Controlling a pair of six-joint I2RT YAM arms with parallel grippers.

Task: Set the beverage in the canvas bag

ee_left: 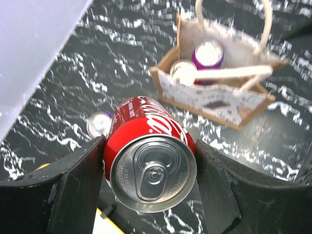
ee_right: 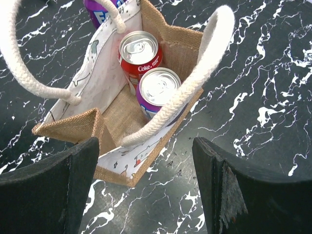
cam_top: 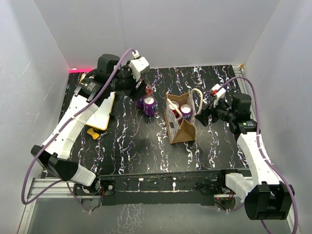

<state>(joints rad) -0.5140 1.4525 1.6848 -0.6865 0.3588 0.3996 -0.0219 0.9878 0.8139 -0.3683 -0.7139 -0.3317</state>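
Left claw [ee_left: 148, 151]: we saw it pinching a red cola can [ee_left: 146, 161], well apart from the canvas bag [cam_top: 185, 131].
Right claw [ee_right: 146, 161]: spread, beside the bag.
Done: two cans [ee_right: 140, 51] stood inside.
Left: we judged that carrying and dropping this can remained.

The left hand [ee_left: 148, 168] clamps a red cola can [ee_left: 146, 127], canvas bag [ee_left: 214, 100] beyond.

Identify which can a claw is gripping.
The red Coca-Cola can clamped in the left claw. The others stand free: a second red can and a purple can inside the canvas bag, two more purple cans on the table.
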